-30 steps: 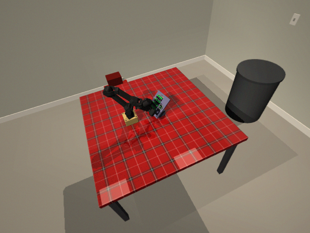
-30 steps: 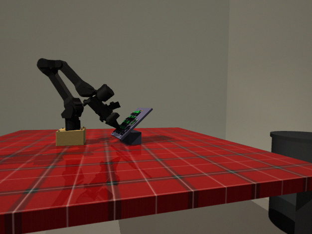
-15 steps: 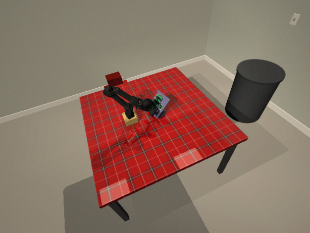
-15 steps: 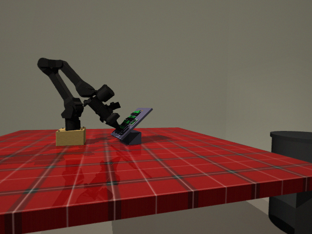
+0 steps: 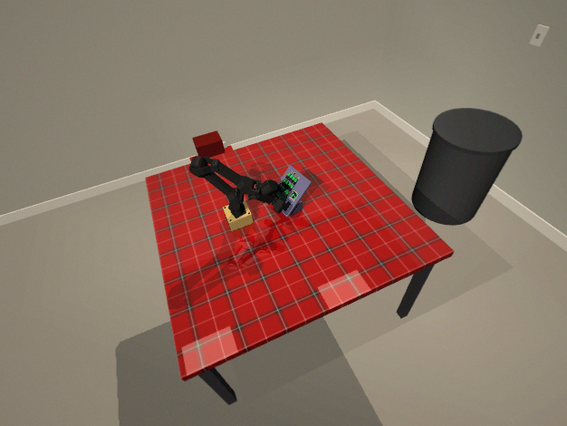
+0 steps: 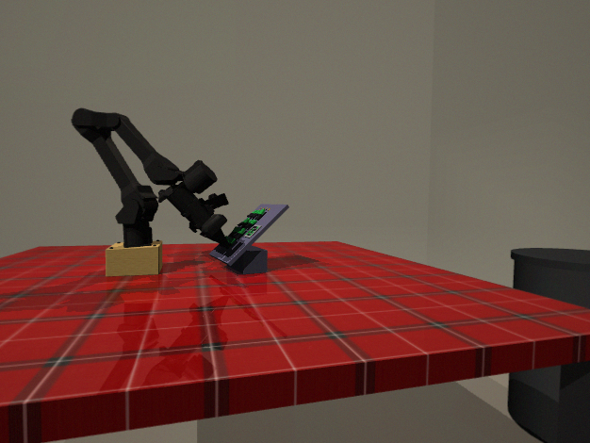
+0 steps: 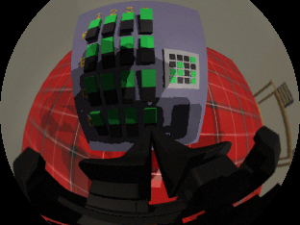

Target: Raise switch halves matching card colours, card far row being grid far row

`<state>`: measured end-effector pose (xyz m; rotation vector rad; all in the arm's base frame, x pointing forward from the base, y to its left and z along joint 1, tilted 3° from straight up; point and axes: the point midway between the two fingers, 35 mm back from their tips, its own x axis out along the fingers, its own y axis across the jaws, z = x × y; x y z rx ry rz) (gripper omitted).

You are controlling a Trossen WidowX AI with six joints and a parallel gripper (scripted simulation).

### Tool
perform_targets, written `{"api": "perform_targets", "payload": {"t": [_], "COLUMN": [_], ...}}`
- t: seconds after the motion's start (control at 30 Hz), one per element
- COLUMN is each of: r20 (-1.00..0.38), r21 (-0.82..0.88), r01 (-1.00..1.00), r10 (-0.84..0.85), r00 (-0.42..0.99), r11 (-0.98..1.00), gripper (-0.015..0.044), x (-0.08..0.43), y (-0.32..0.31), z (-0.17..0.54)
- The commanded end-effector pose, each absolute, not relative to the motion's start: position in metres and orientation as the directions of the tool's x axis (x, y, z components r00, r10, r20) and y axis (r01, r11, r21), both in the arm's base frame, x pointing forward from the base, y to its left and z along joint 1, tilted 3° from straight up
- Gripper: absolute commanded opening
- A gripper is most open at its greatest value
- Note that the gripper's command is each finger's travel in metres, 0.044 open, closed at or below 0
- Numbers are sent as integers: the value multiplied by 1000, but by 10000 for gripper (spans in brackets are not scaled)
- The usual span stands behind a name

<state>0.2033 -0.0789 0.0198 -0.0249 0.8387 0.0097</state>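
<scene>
Yellow numerals 1, 2, 3 on the panel

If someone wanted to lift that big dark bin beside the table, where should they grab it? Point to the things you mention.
Probably by the rim of the bin (image 5: 514,145) (image 6: 548,253), coming from above at opposite sides: it stands upright, and its lip juts slightly beyond the smooth round wall.

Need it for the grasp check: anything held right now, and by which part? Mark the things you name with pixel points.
Nothing held. The gripper (image 5: 280,208) (image 6: 228,244) (image 7: 150,128) is shut on itself, fingertips at the near row of switches.
</scene>
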Motion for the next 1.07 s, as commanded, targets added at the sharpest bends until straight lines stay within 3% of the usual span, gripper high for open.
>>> {"api": "perform_targets", "payload": {"t": [0.0, 0.27, 0.5, 1.03], "r20": [-745, -764, -765, -761], "r21": [-18, -19, -18, -15], "r01": [-18, -13, -13, -13], "r10": [-2, -6, -6, -2], "r00": [668, 645, 645, 648], "r11": [1000, 1000, 1000, 1000], "gripper": [0, 0, 0, 0], "x": [203, 162, 161, 210], "y": [-79, -80, -79, -46], "z": [21, 68, 69, 120]}}
